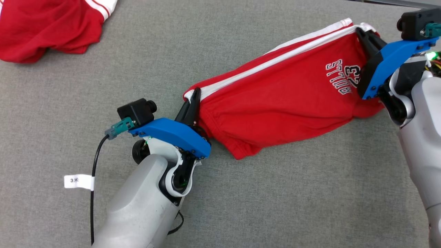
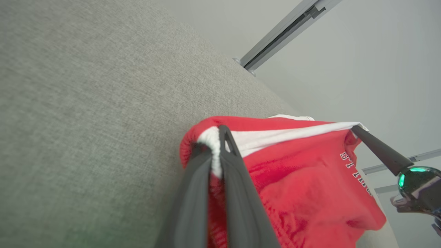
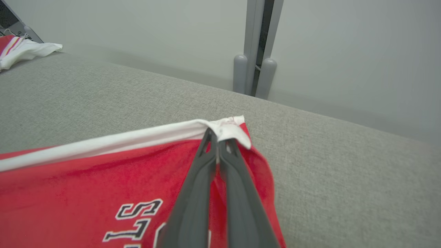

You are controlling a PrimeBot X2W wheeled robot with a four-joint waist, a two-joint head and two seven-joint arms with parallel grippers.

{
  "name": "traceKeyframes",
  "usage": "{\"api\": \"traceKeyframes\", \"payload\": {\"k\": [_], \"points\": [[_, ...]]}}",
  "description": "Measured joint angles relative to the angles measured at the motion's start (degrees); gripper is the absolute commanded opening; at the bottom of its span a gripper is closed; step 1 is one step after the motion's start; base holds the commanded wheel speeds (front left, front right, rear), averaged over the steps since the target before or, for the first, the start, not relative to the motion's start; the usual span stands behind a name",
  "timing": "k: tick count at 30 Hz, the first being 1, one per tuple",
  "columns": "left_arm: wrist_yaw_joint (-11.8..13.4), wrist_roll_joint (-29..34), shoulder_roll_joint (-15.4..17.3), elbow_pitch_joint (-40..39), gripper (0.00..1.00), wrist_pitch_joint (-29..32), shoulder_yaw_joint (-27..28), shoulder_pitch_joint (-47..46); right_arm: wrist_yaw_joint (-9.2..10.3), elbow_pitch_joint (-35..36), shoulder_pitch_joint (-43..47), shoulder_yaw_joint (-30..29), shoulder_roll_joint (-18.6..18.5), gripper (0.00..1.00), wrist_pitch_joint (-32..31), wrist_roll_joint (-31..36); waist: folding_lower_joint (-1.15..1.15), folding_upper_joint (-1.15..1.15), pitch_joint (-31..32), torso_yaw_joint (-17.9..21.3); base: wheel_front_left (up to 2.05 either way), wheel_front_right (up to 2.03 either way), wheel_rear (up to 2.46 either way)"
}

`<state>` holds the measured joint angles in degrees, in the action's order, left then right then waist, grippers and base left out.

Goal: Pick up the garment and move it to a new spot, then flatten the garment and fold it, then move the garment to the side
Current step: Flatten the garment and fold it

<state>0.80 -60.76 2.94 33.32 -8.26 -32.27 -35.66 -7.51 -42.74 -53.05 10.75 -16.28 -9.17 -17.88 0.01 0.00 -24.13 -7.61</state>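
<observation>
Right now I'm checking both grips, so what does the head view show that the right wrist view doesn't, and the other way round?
The head view adds the left gripper, shut on the garment at its striped end, and a cable tag. The right wrist view adds a grey post beyond the table. Both show the right gripper shut on the garment's white-trimmed corner, the table, and a second red garment lying apart.

Bright, even, diffuse light, soft faint shadows; the 2 wrist views bend at edges, foregrounds blurred.
</observation>
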Motion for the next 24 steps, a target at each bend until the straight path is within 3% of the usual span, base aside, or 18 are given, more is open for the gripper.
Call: {"api": "traceKeyframes", "payload": {"k": [1, 2, 3, 4, 5, 14, 19, 24], "points": [[0.0, -0.4, 0.0, 0.3, 0.00, -0.2, -0.3, -0.6, 0.00, -1.6, -1.0, -0.1, 0.0, 0.43, 0.9, 0.4, 0.00, 0.00, -0.3, -0.2, 0.00, 0.00, 0.00], [0.0, -0.8, -0.1, 0.6, 0.21, -0.3, -0.5, -1.2, 0.00, -3.0, -1.7, -0.1, 0.1, 0.92, 2.0, 0.8, 0.00, 0.00, -0.5, -0.4, 0.00, 0.00, 0.00], [-0.1, -1.0, 0.0, 0.8, 0.46, -0.4, -1.1, -1.7, 0.00, -4.4, -2.4, -0.1, 0.3, 1.00, 3.2, 1.3, 0.00, 0.00, -0.6, -0.5, 0.00, 0.00, 0.00], [-0.3, -1.5, 0.0, 0.8, 0.96, -0.4, -1.8, -2.1, 0.00, -5.6, -3.0, 0.1, 0.6, 1.00, 4.2, 1.6, 0.00, 0.00, -0.6, -0.5, 0.00, 0.00, 0.00], [-0.3, -2.3, 0.0, 0.8, 1.00, -0.5, -2.3, -2.2, 0.01, -6.7, -3.5, 0.1, 0.8, 1.00, 5.5, 1.9, 0.00, 0.00, -0.6, -0.4, 0.00, 0.00, 0.00], [-0.4, -2.0, 0.7, 0.0, 1.00, -1.6, -6.3, -1.1, 0.02, -13.9, -5.1, 4.5, 1.5, 1.00, 12.5, 1.9, 0.00, 0.00, 1.1, 0.5, 0.00, 0.00, 0.00], [-0.1, 0.4, 5.1, -2.2, 1.00, -3.8, -6.7, 2.1, 0.02, -15.9, -5.1, 7.9, 0.1, 1.00, 12.2, -0.9, -0.01, 0.00, 3.2, 0.8, 0.00, 0.00, 0.00], [2.1, 2.2, 9.4, -6.1, 1.00, -5.7, -4.1, 5.6, 0.02, -17.5, -4.0, 10.3, -2.4, 1.00, 9.1, -4.2, -0.02, 0.00, 4.9, 0.6, 0.00, 0.00, 0.00]]}}
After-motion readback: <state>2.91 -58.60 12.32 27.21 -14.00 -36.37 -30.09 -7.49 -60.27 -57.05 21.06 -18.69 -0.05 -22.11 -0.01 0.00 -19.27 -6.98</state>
